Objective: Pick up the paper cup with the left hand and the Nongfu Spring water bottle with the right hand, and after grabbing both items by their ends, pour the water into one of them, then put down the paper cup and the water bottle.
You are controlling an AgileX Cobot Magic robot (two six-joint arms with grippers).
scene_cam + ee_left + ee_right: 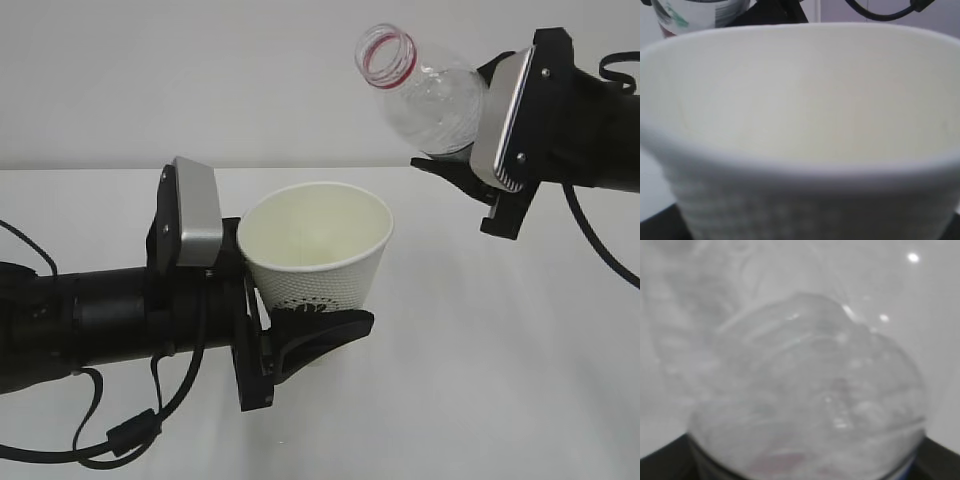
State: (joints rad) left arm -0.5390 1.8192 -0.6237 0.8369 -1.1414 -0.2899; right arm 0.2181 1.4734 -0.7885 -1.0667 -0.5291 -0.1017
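Observation:
My left gripper (330, 300) is shut on the lower part of the white paper cup (315, 255) and holds it upright above the table, tilted slightly. The cup (800, 125) fills the left wrist view, showing its cream inside. Up at the right, my right gripper (462, 120) is shut on the base end of the clear Nongfu Spring water bottle (430, 100). The bottle is tilted, with its uncapped, red-ringed mouth (386, 54) pointing up-left, above and to the right of the cup. The bottle (805, 390) fills the right wrist view. No water can be made out.
The white table (500, 380) stretches below both arms in front of a plain white wall. Black cables (120, 435) (600, 250) hang from the left arm and the right arm. The bottle's label (690, 15) shows at the top left of the left wrist view.

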